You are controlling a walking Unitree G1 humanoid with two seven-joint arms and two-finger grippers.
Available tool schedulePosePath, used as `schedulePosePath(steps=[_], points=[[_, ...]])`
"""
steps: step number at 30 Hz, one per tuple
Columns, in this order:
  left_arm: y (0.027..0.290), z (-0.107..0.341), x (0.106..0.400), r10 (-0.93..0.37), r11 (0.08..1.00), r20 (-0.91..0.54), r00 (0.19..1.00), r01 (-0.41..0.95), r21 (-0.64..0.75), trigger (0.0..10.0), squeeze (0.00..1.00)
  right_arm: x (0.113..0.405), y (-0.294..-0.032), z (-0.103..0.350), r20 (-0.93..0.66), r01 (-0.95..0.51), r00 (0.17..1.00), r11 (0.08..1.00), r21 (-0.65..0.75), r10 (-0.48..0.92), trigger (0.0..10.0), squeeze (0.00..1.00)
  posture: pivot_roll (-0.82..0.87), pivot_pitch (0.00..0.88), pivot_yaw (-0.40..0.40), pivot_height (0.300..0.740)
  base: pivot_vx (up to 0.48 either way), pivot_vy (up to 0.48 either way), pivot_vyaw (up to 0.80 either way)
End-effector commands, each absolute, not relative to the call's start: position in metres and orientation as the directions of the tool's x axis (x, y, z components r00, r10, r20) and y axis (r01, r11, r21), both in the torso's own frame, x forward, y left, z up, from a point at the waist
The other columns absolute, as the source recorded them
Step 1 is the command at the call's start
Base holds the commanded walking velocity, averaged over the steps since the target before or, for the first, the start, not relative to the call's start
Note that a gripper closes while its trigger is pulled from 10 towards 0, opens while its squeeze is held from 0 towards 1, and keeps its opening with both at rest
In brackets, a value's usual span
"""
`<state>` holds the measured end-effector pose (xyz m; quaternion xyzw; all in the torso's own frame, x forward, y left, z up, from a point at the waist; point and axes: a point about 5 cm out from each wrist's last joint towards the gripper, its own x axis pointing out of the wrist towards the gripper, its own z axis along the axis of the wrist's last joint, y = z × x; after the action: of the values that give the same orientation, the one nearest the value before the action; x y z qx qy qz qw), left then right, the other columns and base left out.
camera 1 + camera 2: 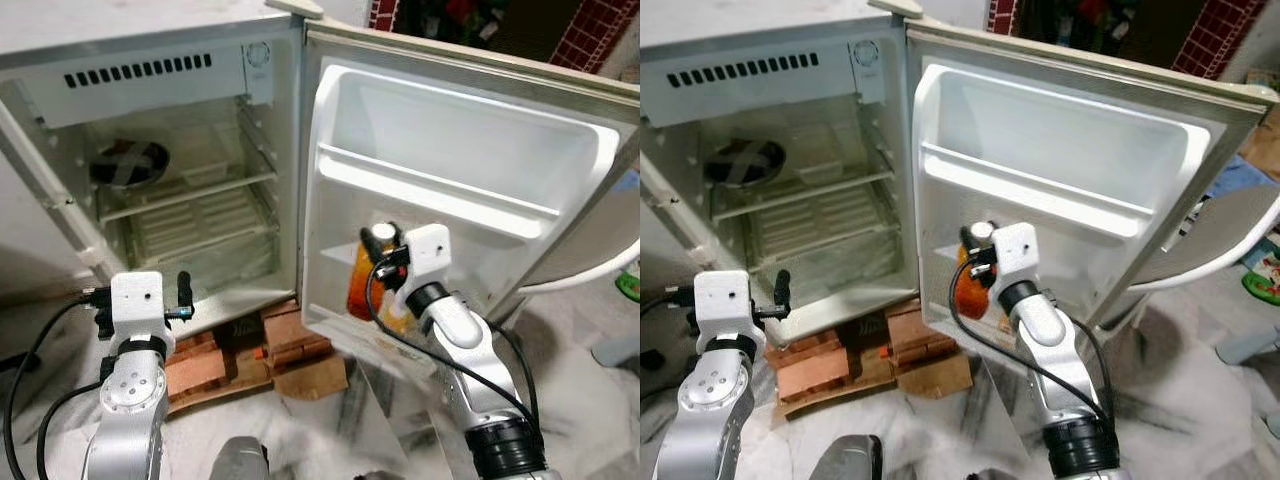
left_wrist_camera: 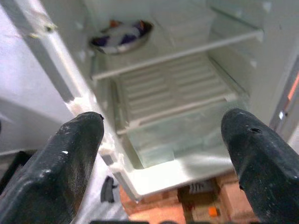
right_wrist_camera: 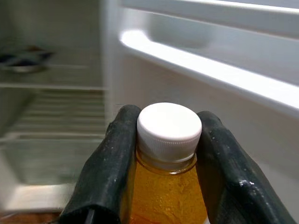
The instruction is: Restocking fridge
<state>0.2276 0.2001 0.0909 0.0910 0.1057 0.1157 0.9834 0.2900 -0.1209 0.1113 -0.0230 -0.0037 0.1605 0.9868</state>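
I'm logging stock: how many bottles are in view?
2: an orange-drink bottle with a white cap, gripped by the right gripper at the fridge door's lower shelf, and a yellow-filled one partly behind that gripper. Others may be hidden behind it.

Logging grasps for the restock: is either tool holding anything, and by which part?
The right tool grips the orange juice bottle by its neck and white cap. The left tool is open, holding nothing.

the fridge's upper shelf (image 1: 190,190) carries a dark bowl (image 1: 128,163), its contents perhaps wrapped; the lower shelf (image 1: 205,225) looks bare.
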Motion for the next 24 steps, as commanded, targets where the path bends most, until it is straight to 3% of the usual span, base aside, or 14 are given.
schedulePosePath(steps=[1,12,24], points=[[0.1974,0.0954,0.2262,0.227,0.961,-0.178,0.958,-0.19,0.2,10.0,0.0,0.29,-0.1264,0.1224,0.061,-0.277,0.958,0.959,-0.065,0.281,10.0,0.0,0.16,0.093,-0.072,0.74,0.0,0.0,0.0],[0.199,0.0987,0.2244,0.209,0.966,-0.178,0.962,-0.175,0.188,10.0,0.0,0.2898,-0.1347,0.1243,0.076,-0.202,0.976,0.977,-0.064,0.206,10.0,0.0,0.17,0.112,-0.08,0.74,0.0,0.0,0.0],[0.1943,0.0993,0.2249,0.203,0.968,-0.175,0.963,-0.172,0.18,10.0,0.0,0.29,-0.1334,0.1255,0.083,-0.218,0.971,0.974,-0.06,0.222,10.0,0.0,0.16,0.113,-0.086,0.67,0.0,0.0,0.0]])
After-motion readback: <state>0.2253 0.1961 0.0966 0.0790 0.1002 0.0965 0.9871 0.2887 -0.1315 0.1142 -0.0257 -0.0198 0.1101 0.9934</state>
